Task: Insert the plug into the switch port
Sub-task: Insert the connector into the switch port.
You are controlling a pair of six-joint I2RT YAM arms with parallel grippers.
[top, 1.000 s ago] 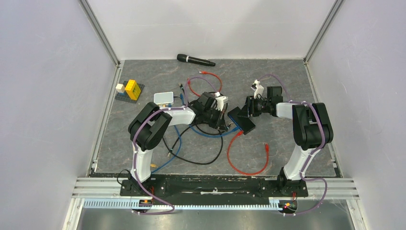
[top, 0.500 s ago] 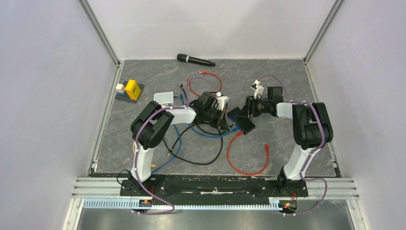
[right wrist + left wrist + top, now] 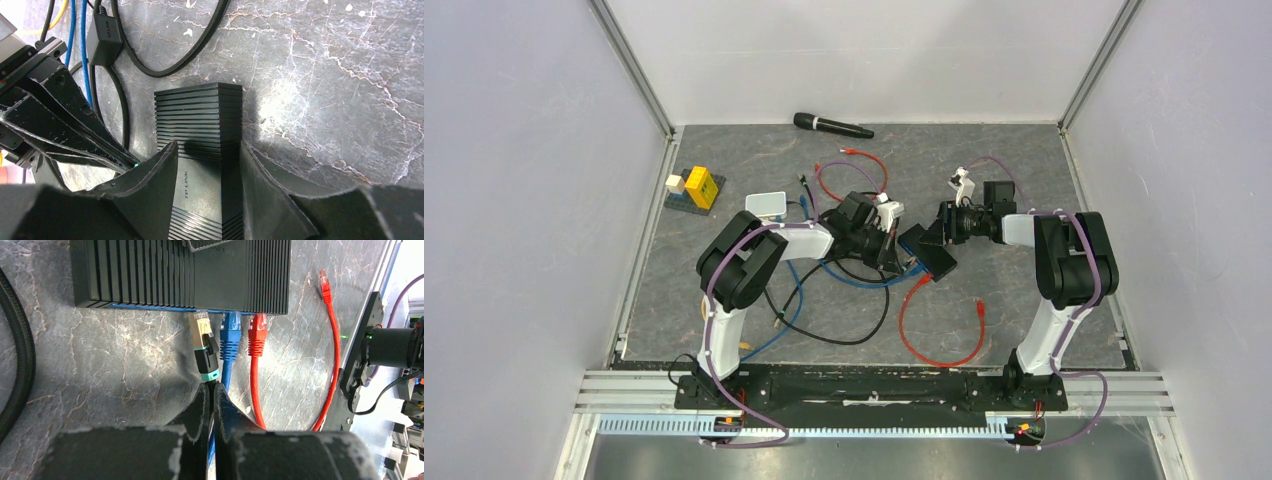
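Left gripper clenched behind plug, gold tip at switch port (snug beside blue plug); right gripper clamping switch sides.

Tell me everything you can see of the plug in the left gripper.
The plug has a gold metallic head and a black boot with a teal band. Slightly tilted, its tip meets the front edge of the black ribbed switch, beside the blue plug; most of it is exposed. The shut left gripper pinches its tail.

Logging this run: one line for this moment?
left gripper: shut on gold plug | gold plug: tip at switch edge | right gripper: part open around switch
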